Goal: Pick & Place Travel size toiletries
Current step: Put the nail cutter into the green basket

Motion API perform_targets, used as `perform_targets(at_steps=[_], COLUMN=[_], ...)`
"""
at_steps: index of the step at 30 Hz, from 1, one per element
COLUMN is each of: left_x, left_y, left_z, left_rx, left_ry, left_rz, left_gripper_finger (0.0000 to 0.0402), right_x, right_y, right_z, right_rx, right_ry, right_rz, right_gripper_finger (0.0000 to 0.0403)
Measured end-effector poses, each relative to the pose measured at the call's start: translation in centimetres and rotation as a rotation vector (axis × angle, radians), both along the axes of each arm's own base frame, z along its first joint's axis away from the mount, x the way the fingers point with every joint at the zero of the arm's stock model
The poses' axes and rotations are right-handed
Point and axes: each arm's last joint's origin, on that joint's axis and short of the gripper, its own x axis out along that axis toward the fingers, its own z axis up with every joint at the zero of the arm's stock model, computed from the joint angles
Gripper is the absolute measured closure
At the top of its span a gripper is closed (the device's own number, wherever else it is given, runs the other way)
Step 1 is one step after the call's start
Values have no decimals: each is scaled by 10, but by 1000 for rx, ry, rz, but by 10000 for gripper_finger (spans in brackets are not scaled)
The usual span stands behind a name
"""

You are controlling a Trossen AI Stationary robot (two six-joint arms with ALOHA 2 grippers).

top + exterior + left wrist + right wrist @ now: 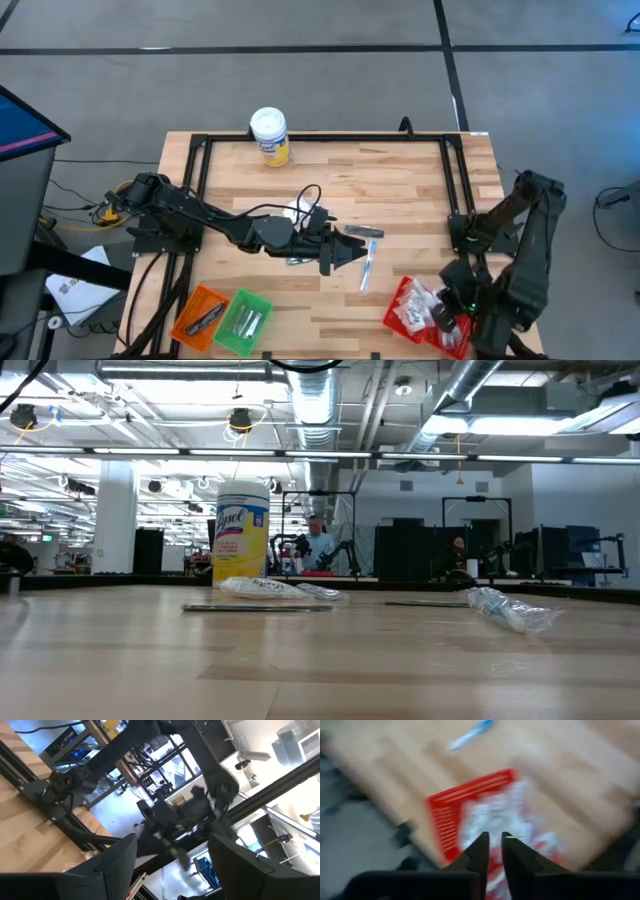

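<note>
High view: right gripper (447, 322), fingers nearly closed and empty, hovers over the red basket (398, 295) of sachets (418, 305) at the table's front-right corner, while left gripper (362, 252) waits open mid-table beside loose wrapped sticks (367, 270).

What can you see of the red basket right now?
The red basket is a shallow tray of red mesh that looks like plastic, sitting flat near the table's front edge on the right-hand side, turned at an angle to that edge. It is heaped with white sachets. The right gripper hangs above it, fingers nearly together and holding nothing visible; it does not touch the pile.
</note>
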Motion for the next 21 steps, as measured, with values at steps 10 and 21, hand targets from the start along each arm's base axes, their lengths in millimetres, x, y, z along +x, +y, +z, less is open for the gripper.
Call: perform_targets(at_steps=[10,21], left_x=[-1,-5], left_y=[-2,-15], left_z=[0,0], left_rx=[16,36], left_ry=[-1,-1], left_rz=[-1,-30], left_gripper_finger=[160,160], right_x=[38,62], right_y=[-5,21], right_z=[-17,-68], right_rx=[1,-108], right_ry=[229,377], right_rz=[212,300], right_gripper_finger=[400,401])
